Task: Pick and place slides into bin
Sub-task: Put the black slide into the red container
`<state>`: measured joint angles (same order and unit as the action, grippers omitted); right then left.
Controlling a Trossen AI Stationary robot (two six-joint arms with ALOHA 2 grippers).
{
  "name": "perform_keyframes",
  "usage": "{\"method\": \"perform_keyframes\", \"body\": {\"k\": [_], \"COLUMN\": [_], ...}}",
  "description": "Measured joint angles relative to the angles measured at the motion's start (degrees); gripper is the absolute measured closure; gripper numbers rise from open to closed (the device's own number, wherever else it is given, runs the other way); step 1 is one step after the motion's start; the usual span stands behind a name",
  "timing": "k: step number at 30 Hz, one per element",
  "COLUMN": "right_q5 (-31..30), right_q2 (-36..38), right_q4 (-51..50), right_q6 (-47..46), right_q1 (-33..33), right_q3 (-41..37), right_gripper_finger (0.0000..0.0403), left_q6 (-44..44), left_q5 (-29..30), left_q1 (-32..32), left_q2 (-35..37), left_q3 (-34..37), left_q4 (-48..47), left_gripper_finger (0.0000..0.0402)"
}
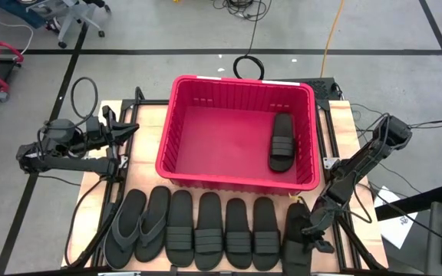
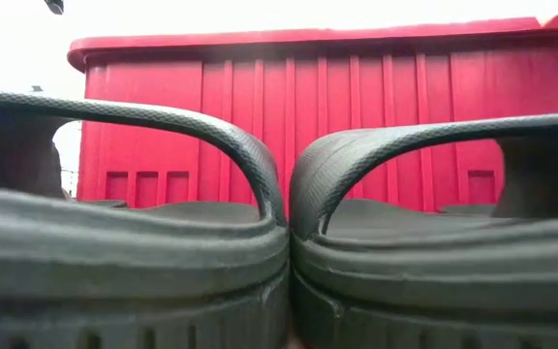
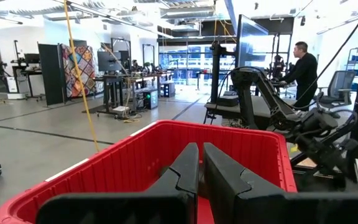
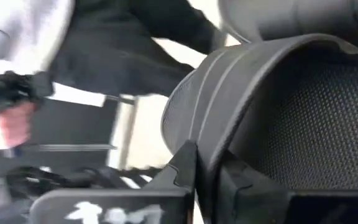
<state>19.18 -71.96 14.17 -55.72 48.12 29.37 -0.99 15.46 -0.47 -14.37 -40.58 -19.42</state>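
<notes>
Now the right pincer is down at the right end of the row of slides along the tabletop's near edge, its fingers closed together on the strap of the end slide; the right wrist view shows the ribbed band pinched between them. One slide already lies inside the red bin, against its right wall; six more wait in the row to the left. To do this step well, the lift should probably go straight up first, so the sole clears its neighbour just beside it, and only then swing toward the bin. A strap grip lets the sole hang and sway, so slow travel seems wise. The bin's near rim stands close behind the row and must be cleared with height. Open floor remains across the bin's left and middle. The left pincer, fingers together and holding nothing, waits by the bin's left wall, out of the path.
</notes>
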Motion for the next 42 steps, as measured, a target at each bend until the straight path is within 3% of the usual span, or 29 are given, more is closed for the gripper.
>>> {"method": "perform_keyframes", "body": {"k": [4, 11, 15, 20, 24, 30, 37, 42], "right_q5": [1.74, 1.90, 1.86, 1.37, -7.33, -28.30, -46.95, -49.05], "right_q2": [0.03, 0.00, 0.02, 1.24, 3.54, 8.04, 16.15, 21.48], "right_q4": [-1.85, -14.55, -29.23, -49.52, -67.11, -86.28, -91.69, -91.86], "right_q6": [1.54, 3.50, 6.03, 12.24, 19.06, 27.87, 40.41, 50.46], "right_q1": [0.84, 2.75, 3.52, 1.78, -0.71, -5.99, -15.58, -26.12], "right_q3": [5.58, 14.28, 21.94, 35.84, 46.57, 58.40, 62.48, 62.48], "right_gripper_finger": [0.0397, 0.0399, 0.0400, 0.0399, 0.0399, 0.0398, 0.0397, 0.0397], "left_q6": [0.00, 0.17, 5.25, 17.65, 26.41, 29.61, 36.00, 38.78], "left_q5": [0.00, -0.11, -0.24, -2.06, -5.35, -6.49, -4.23, 1.30], "left_q1": [-0.02, 0.00, 0.00, -0.02, -0.01, -0.02, -0.02, 0.00], "left_q2": [0.00, 0.00, 0.00, -0.02, -0.15, -0.24, -1.15, -3.12], "left_q3": [0.00, 0.00, 0.00, 0.00, 0.00, 0.00, 0.09, 0.08], "left_q4": [-0.02, -0.02, 0.02, 3.12, 5.69, 5.97, 3.51, 1.61], "left_gripper_finger": [0.0376, 0.0376, 0.0376, 0.0376, 0.0376, 0.0376, 0.0376, 0.0376]}}
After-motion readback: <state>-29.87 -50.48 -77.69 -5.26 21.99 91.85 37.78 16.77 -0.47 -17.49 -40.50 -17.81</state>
